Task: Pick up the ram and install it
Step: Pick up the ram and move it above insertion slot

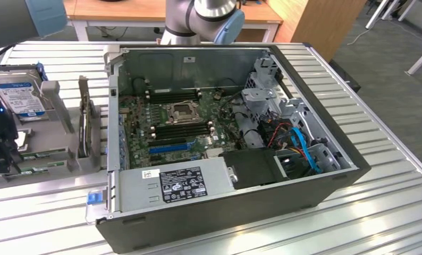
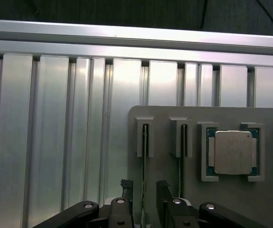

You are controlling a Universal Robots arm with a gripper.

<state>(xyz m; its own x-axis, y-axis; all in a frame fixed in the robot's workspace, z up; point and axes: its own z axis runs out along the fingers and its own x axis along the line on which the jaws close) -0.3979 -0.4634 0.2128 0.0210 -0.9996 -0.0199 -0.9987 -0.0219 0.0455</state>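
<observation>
A thin ram (image 2: 144, 156) stands on edge in a slotted grey holder (image 2: 164, 118) on the ribbed metal table. My gripper (image 2: 144, 186) is just above it, open, with one dark finger (image 2: 127, 190) on each side of the stick and a gap between pads and board. Another ram stick (image 2: 181, 156) stands in the neighbouring slot. In the exterior view the gripper (image 1: 0, 151) is a dark shape over the holder at the exterior view's left, where green ram sticks (image 1: 44, 155) show. The open computer case (image 1: 317, 175) lies in the middle, its motherboard (image 1: 136, 114) showing black memory slots (image 1: 179, 121).
A square silver processor chip (image 2: 232, 152) sits in a pocket of the holder beside the sticks. A hard drive (image 1: 16, 93) and upright cards (image 1: 88, 127) stand in the rack at the exterior view's left. A power supply (image 1: 175, 183) and blue cables (image 1: 306, 149) fill the case's near side.
</observation>
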